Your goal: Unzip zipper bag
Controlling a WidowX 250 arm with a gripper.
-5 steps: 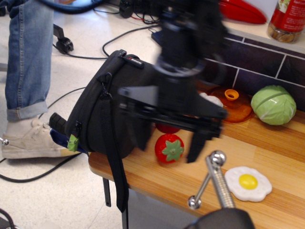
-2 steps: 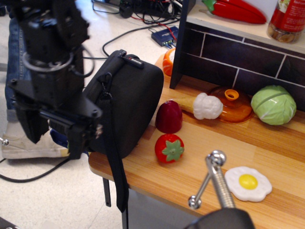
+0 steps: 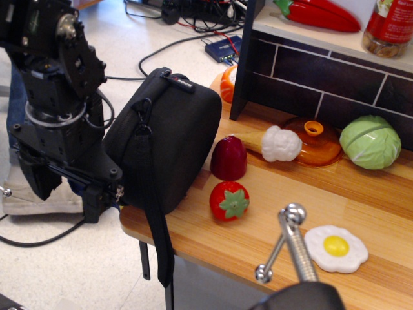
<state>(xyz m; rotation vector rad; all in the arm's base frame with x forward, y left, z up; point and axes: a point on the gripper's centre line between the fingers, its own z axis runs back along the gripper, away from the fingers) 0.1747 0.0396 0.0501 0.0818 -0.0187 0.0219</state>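
The zipper bag (image 3: 171, 132) is a large black fabric case standing on its edge at the left end of the wooden table (image 3: 361, 200), partly overhanging it. Its black strap (image 3: 155, 226) hangs down past the table edge. Its zipper pull (image 3: 142, 123) shows on the left face. The green tab is hidden behind the arm. My gripper (image 3: 64, 188) hangs off the table at the bag's lower left end, fingers pointing down and spread wide. Its right finger (image 3: 93, 201) is close against the bag's edge. Nothing shows between the fingers.
A toy strawberry (image 3: 229, 200), a dark red toy (image 3: 228, 158), a white toy (image 3: 279, 143), an orange lid (image 3: 317, 141), a cabbage (image 3: 370, 142) and a fried egg (image 3: 335, 248) lie on the table right of the bag. A metal clamp (image 3: 290, 248) stands in front. Cables (image 3: 161, 51) cross the floor.
My gripper swung left from in front of the bag and toys to beyond the table's left edge, then settled closer to the bag's lower left end. The bag has not moved.
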